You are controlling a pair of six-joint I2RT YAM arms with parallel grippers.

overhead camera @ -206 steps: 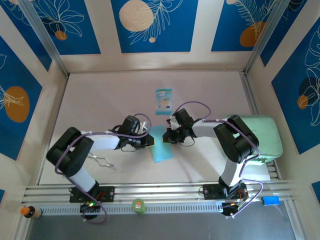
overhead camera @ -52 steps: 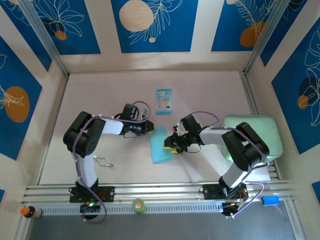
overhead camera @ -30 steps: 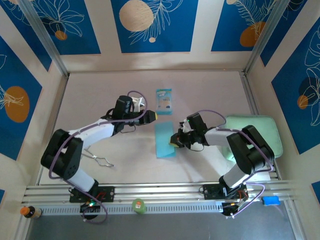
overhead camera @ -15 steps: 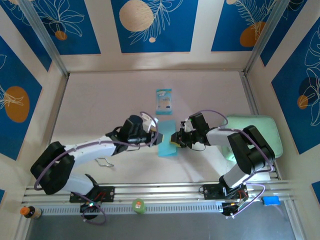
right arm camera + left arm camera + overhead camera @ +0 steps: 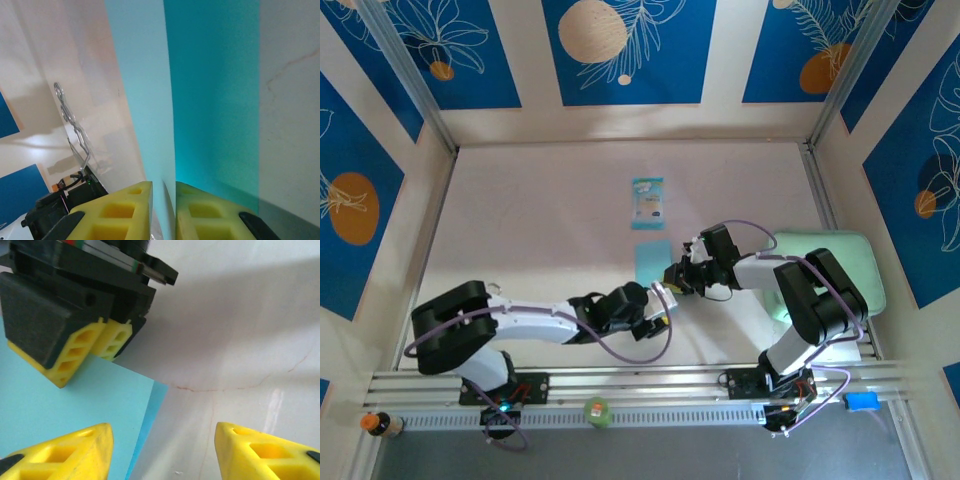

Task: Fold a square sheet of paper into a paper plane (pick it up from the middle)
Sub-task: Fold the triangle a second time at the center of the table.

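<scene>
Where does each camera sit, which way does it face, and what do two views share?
Top external: above and behind the bases, looking down on the table; both arms show, left gripper and right gripper beside the light-blue paper.
Left wrist: low over the table, facing the paper's edge and the right gripper; its own open fingers below.
Right wrist: looking along the paper; its own fingers pinch it.
Shared: both wrist views show the paper and the right gripper.
</scene>
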